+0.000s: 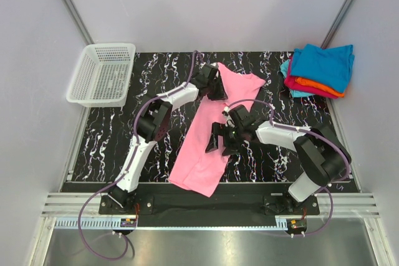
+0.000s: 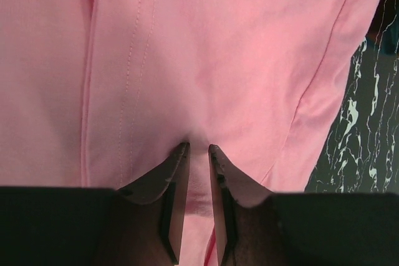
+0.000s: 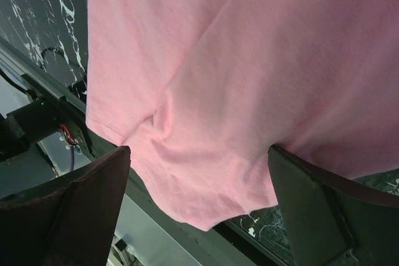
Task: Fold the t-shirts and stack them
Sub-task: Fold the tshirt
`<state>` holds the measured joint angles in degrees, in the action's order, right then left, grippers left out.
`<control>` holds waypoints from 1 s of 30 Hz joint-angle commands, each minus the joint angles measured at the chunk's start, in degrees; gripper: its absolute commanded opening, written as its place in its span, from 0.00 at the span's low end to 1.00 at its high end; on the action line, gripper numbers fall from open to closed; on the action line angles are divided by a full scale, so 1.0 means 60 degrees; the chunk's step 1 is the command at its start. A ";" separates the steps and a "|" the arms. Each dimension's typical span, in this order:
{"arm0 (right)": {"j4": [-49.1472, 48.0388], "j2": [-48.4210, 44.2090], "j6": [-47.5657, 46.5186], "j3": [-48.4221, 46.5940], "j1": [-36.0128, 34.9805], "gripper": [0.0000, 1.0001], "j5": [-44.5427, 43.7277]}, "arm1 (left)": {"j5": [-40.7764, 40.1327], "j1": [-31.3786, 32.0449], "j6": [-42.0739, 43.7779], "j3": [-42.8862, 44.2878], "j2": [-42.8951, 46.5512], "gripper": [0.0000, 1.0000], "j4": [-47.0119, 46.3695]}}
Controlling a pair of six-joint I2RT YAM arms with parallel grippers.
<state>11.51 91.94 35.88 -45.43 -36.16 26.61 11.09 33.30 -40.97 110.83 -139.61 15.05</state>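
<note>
L gripper jaws nearly shut, just over the pink t-shirt at its far end. R gripper jaws wide open over the shirt, nothing held. Shirt lies lengthwise mid-table, hem at near edge. Folded stack sits at far-right corner.
</note>
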 commanded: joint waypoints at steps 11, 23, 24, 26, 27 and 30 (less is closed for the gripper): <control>0.2782 0.0234 0.0188 -0.0484 -0.0081 1.00 -0.2338 | -0.2286 -0.0422 -0.0027 0.0733 -0.0140 0.25 0.1857; 0.4747 0.0642 -0.0515 -0.1744 -0.0067 1.00 -0.3863 | -0.2537 -0.1316 -0.0393 0.1348 -0.0286 0.25 0.1886; 0.4834 0.0890 -0.0559 -0.1846 -0.0052 1.00 -0.3936 | -0.2523 -0.1432 -0.0408 0.1537 -0.0344 0.25 0.1886; 0.4893 0.1125 -0.0749 -0.2139 -0.0038 1.00 -0.4097 | -0.2479 -0.1550 -0.0422 0.1772 -0.0564 0.25 0.1886; 0.4923 0.1388 -0.0779 -0.2242 0.0021 1.00 -0.4127 | -0.2334 -0.1667 -0.0423 0.2049 -0.0651 0.25 0.1872; 0.4966 0.1873 -0.0999 -0.2652 0.0152 1.00 -0.4171 | -0.2069 -0.1887 -0.0423 0.2460 -0.1003 0.25 0.1886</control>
<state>40.21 99.29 33.19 -60.03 -36.23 6.68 -1.15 23.29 -43.40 121.75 -143.55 26.13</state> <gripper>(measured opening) 0.994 0.255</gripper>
